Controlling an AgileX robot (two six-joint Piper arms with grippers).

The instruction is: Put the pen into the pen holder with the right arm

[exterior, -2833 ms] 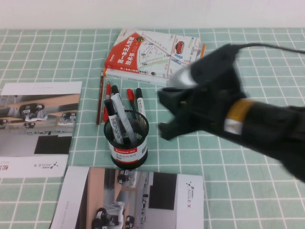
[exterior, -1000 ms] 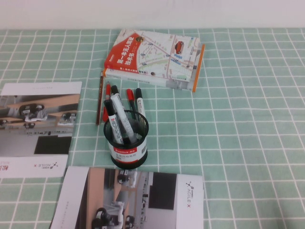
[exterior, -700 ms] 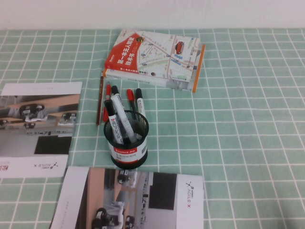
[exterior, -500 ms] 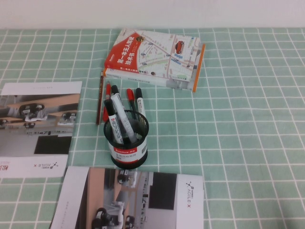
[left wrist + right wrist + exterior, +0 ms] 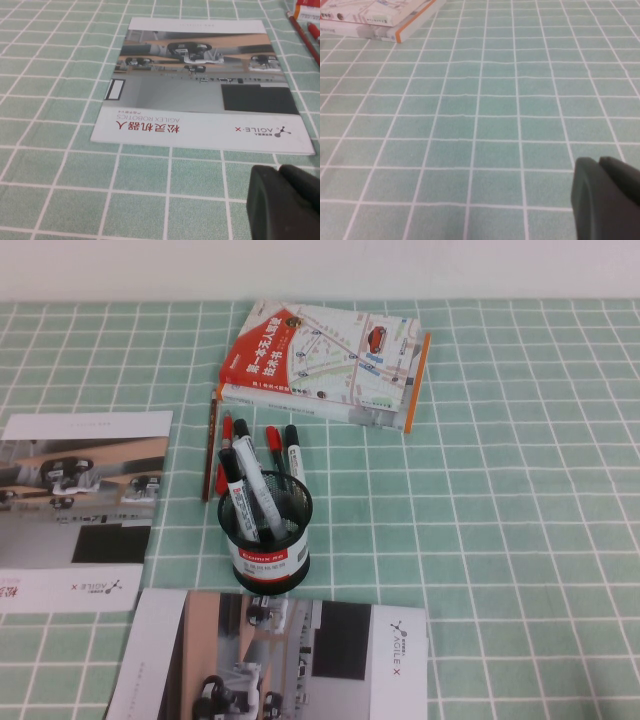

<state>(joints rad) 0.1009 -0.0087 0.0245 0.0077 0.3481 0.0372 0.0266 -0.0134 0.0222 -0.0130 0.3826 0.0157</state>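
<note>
The black mesh pen holder stands on the green checked cloth in the high view, between two brochures. Several pens with black and red caps lean inside it. A red pen lies on the cloth just behind it, beside a brown pencil. Only a bit of the right arm shows in the high view, at the bottom right corner. My right gripper is shut and holds nothing, low over bare cloth to the right of the book. My left gripper is shut and holds nothing, near the front edge of the left brochure.
A red-and-white book lies behind the holder; its corner shows in the right wrist view. One brochure lies at the left, seen also as a brochure in the left wrist view. Another brochure lies in front.
The right arm, which hung over the cloth right of the holder 2.8 s ago, has drawn back to the bottom right corner of the high view. Nothing has moved over the last second.
</note>
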